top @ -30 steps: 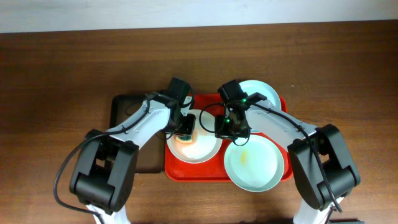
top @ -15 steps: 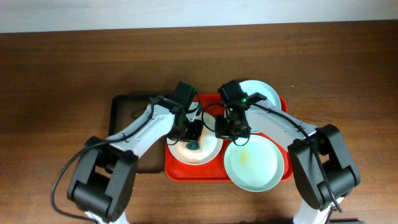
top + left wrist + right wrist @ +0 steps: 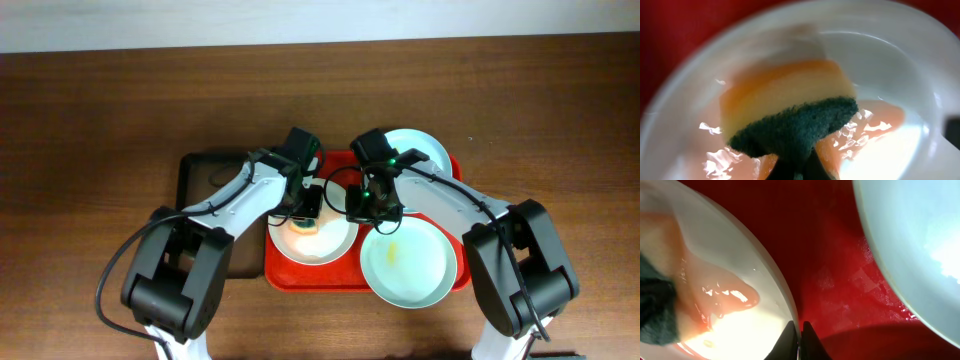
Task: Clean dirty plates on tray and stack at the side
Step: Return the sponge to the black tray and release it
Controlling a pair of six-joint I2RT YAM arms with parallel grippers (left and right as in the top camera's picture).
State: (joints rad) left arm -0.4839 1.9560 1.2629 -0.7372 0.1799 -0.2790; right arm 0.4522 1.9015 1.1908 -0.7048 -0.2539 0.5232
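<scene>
Three round, glossy plates sit on one red plastic tray [image 3: 283, 272] on the wooden counter [image 3: 100, 100]; a white plate [image 3: 335, 243] at left, a yellow-smeared pale one [image 3: 408, 265] at the near right, another [image 3: 425, 150] behind; the left tool [image 3: 307, 212] is clamped on one sponge [image 3: 790, 112], orange foam with a coarse green pad, pressed into the wet white plate; the right tool [image 3: 798, 341] pinches that plate's rim; one black tray [image 3: 198, 172] lies alongside.

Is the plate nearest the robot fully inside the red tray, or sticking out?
Sticking out: seen from overhead, the plate overhangs the tray's front rim.
</scene>
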